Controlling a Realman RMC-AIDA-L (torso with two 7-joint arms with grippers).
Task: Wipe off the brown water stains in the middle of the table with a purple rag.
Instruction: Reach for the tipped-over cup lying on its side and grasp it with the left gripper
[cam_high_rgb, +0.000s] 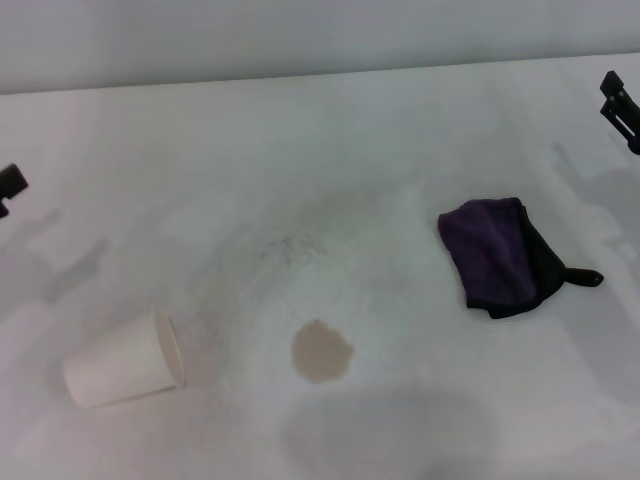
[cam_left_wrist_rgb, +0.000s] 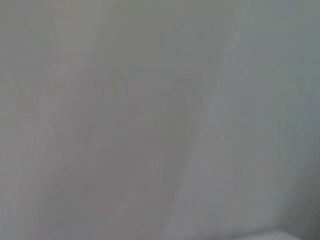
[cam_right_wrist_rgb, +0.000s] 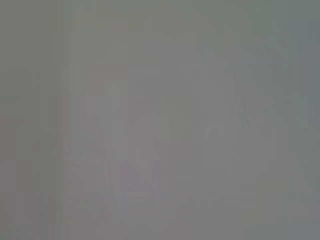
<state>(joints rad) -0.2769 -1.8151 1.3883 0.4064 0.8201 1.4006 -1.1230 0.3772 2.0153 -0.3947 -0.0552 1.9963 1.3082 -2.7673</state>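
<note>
Status: no wiping is evident; the whole task remains, judging from how things lie.

1. The table (cam_high_rgb: 330, 130) fills the head view. Its white surface carries faint grey smudges and specks across the centre.
2. The purple rag (cam_high_rgb: 495, 255) lies bunched at centre right of the frame, flat on the table, with its black loop pointing toward the right edge. Nothing touches it.
3. A white paper cup (cam_high_rgb: 122, 362) lies on its side at lower left, mouth facing right.
4. The brown water stains (cam_high_rgb: 321, 351) appear as one roundish blot at lower centre, intact, well apart from the rag and between rag and cup.
5. The right gripper (cam_high_rgb: 621, 108) shows only partly at the upper right edge, above and apart from the rag. The left gripper (cam_high_rgb: 10, 184) shows only partly at the left edge. Finger state cannot be told for either.
6. Both wrist views show only plain grey surface.

Remaining: grasp the rag, carry it to the blot, wipe.
</note>
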